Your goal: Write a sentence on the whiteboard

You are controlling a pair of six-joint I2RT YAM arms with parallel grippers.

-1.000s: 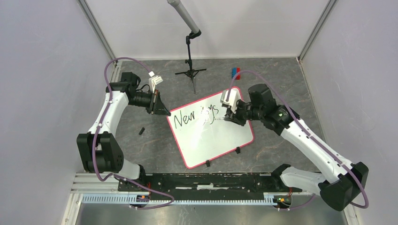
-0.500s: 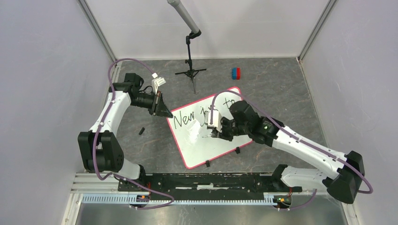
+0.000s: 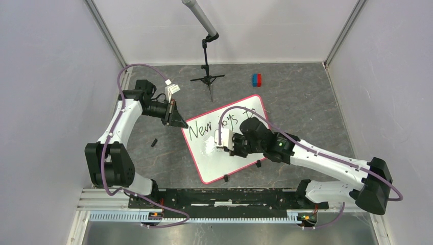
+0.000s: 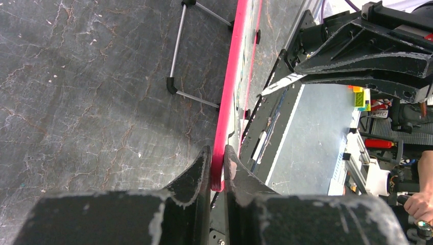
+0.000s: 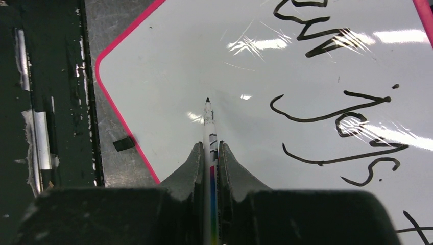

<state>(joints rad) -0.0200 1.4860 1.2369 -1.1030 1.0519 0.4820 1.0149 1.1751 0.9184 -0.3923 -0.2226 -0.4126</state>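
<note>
Legibly on whiteboard (image 3: 220, 166): sentence (image 3: 201, 129) "New joys"; right pincer (image 5: 209, 148) grips marker (image 5: 208, 127)

The whiteboard (image 3: 214, 164) carries one line of black handwritten text, the sentence (image 3: 200, 130). In the top view it reads "New joys". A further word after it is partly hidden and cannot be read. In the right wrist view "joys" lies sideways, and the upper edge cuts off the first letters of "New".

Marker (image 5: 209, 133) now lower-left, beneath the longer sentence (image 3: 204, 129).
</note>
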